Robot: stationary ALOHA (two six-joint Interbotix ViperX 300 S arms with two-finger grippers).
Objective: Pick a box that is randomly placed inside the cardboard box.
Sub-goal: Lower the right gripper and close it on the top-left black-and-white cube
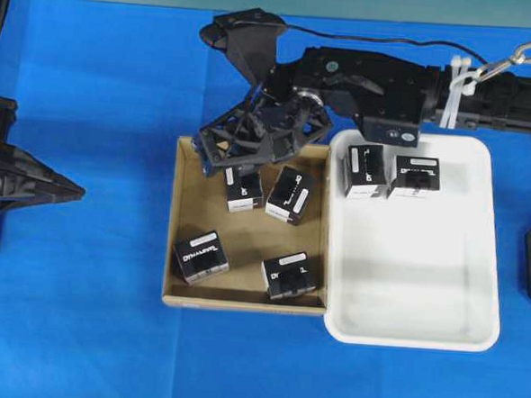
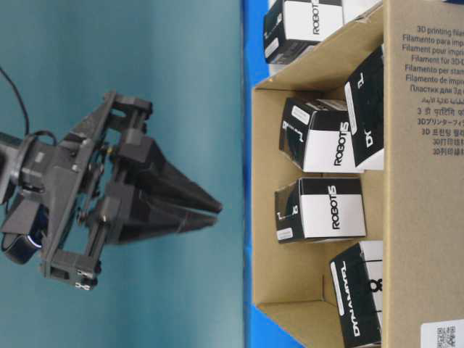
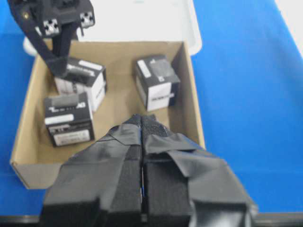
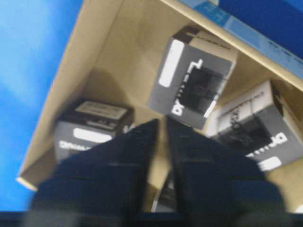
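Fingers of my right gripper (image 4: 161,130) hang slightly parted — empty — above a box (image 4: 193,78) in the cardboard box (image 1: 181,275); left gripper (image 3: 142,125) closed.

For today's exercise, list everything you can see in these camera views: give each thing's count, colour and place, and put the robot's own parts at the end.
small boxes in the carton: four, black with white faces, scattered inside the cardboard box
small boxes in the tray: two, black and white, side by side at the tray's far end
cardboard box: one, brown, shallow, middle of the table
tray: one, white, rounded, touching the carton's right side
table cover: one, blue, under everything
right gripper: one, black, reaching over the carton's far left corner, jaws slightly apart, holding nothing
left gripper: one, black, at the table's left edge, jaws together, holding nothing
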